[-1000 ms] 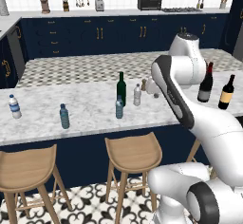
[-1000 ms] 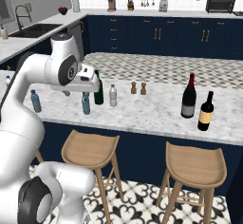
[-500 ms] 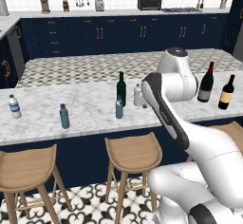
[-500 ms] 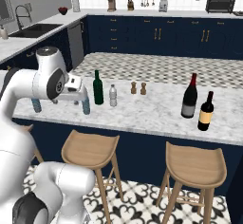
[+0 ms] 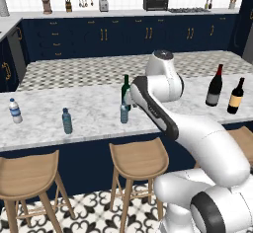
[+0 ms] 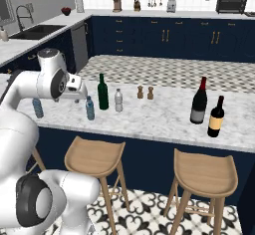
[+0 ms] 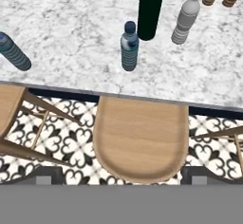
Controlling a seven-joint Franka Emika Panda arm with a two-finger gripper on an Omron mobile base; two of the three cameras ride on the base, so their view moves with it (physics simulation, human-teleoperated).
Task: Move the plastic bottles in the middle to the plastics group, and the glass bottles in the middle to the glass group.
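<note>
Gripper state cannot be told; its camera looks down past the table [image 7: 71, 23] edge at a stool [image 7: 138, 140]. Pale blue bottle [image 7: 129, 46] stands just before the green bottle [image 7: 151, 7]; the clear bottle [image 7: 186, 19] stands beside it.

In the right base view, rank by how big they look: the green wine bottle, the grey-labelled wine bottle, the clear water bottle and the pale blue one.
1. grey-labelled wine bottle
2. green wine bottle
3. clear water bottle and pale blue water bottle: alike, unranked.
</note>
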